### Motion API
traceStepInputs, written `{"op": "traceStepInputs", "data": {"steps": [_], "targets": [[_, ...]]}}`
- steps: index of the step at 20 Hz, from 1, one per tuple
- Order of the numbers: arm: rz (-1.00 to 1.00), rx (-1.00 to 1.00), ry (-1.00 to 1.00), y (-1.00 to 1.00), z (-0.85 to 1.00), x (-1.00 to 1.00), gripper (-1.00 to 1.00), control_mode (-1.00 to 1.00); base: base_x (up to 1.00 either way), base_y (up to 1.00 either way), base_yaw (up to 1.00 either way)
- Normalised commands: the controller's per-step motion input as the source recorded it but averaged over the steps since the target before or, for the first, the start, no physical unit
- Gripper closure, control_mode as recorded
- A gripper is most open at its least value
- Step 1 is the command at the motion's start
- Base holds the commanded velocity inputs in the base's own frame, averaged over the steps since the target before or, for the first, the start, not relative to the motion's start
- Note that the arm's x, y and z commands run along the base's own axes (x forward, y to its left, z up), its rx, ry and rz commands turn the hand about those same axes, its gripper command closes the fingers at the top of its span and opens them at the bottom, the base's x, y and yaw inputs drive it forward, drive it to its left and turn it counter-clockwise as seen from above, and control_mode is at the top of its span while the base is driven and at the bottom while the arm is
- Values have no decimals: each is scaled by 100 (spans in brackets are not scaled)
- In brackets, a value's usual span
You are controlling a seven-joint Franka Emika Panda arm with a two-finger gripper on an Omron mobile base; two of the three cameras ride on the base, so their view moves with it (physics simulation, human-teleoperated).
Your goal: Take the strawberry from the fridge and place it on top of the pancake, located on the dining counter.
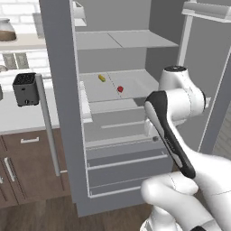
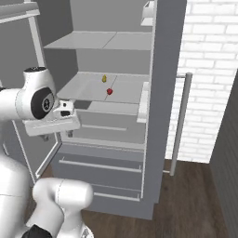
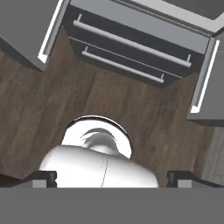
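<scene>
Strawberry (image 1: 120,89) sits untouched on a shelf in the open fridge (image 1: 63,90) beside a yellow item (image 1: 102,78), the gripper (image 3: 112,177) spread wide and empty; grasping and carrying remain.

Fridge (image 1: 67,135) doors stand open. The middle shelf (image 1: 135,83) carries two items, near each other but apart: strawberry (image 1: 120,89) toward the front, small yellow item (image 1: 102,78) at its 10 o'clock, further back. In the right base view the strawberry (image 2: 109,91) lies just front-right of the yellow item (image 2: 104,78).
</scene>
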Motion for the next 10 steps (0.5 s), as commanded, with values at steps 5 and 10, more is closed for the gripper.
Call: {"op": "traceStepInputs", "data": {"steps": [5,10], "targets": [[5,7,0,-39,-27,-2,-100,-100,0,0,0],[-22,1,0,4,-1,1,-100,-100,0,0,0]]}}
